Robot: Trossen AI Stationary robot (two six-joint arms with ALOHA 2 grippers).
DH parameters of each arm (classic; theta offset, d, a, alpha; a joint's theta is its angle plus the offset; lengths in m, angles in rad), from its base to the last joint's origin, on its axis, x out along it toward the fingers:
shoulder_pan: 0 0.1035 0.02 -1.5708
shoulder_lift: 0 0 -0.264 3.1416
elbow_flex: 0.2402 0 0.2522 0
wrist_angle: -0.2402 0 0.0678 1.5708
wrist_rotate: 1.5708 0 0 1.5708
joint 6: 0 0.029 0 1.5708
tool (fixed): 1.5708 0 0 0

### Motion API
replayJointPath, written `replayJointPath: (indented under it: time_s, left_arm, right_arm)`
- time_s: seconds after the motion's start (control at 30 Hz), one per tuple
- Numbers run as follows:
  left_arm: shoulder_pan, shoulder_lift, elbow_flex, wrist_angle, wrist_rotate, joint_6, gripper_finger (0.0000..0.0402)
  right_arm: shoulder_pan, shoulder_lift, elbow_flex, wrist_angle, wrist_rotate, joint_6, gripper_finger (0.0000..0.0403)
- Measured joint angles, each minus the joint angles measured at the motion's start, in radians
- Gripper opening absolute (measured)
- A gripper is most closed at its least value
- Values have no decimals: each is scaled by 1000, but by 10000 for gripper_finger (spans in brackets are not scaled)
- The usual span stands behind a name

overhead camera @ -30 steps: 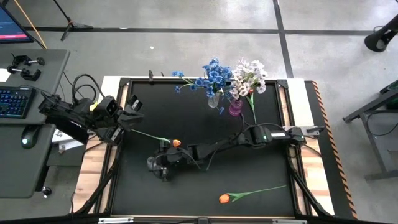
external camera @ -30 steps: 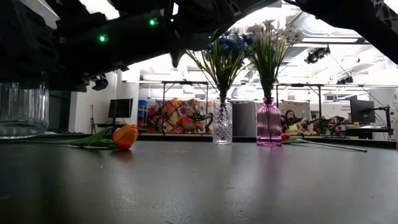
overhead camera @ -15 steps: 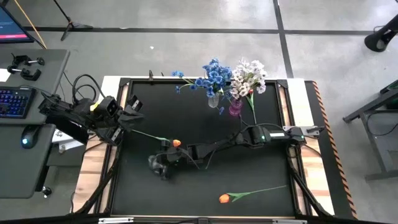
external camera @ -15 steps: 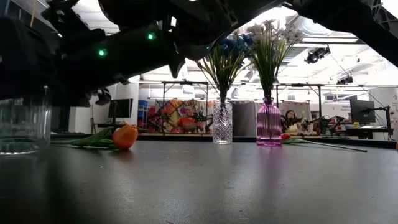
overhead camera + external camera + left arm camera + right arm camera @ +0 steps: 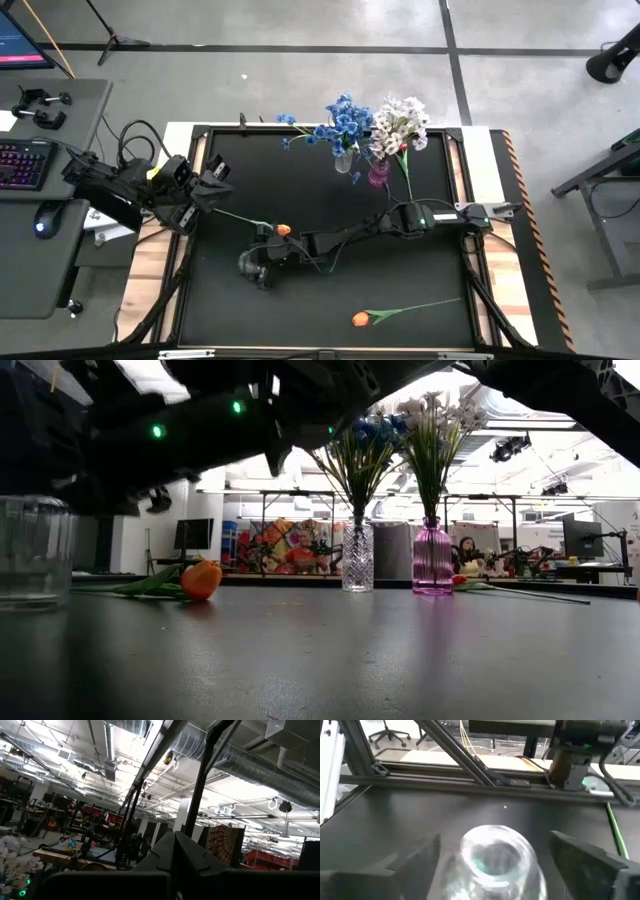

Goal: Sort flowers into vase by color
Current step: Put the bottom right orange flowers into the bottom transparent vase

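The right end effector (image 5: 252, 266) is stretched out to the middle-left of the black tabletop (image 5: 420, 270), its fingers (image 5: 585, 857) spread wide on either side of a clear glass vase (image 5: 495, 855) that stands upright between them; whether they touch the glass I cannot tell. Just beside it toward the far edge lies an orange tulip on a thin green stem (image 5: 284, 230), its stem running toward the left end effector (image 5: 215, 172), which waits closed at the left edge of the tabletop. A second orange tulip (image 5: 361, 319) lies near the front edge, well apart from both arms. At the far edge stand a clear cut-glass vase holding blue sprays (image 5: 343, 162) and, just beside it, a purple glass vase holding white sprays (image 5: 378, 175).

From table height, the clear vase (image 5: 35, 550) is seen resting on the tabletop under the dark arm, something the overhead view hides. The right wrist view alone looks down into its open mouth.
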Motion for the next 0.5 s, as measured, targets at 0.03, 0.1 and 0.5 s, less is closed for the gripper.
replayJointPath:
  time_s: [0.03,0.1,0.5]
  left_arm:
    - [0,0,0,0,0,0,0]
    - [0,0,0,0,0,0,0]
    - [0,0,0,-4,0,1,0]
  right_arm:
    - [3,0,16,-16,2,-10,368]
    - [9,0,52,-75,8,-36,391]
    - [-62,-98,241,-739,-87,-151,365]
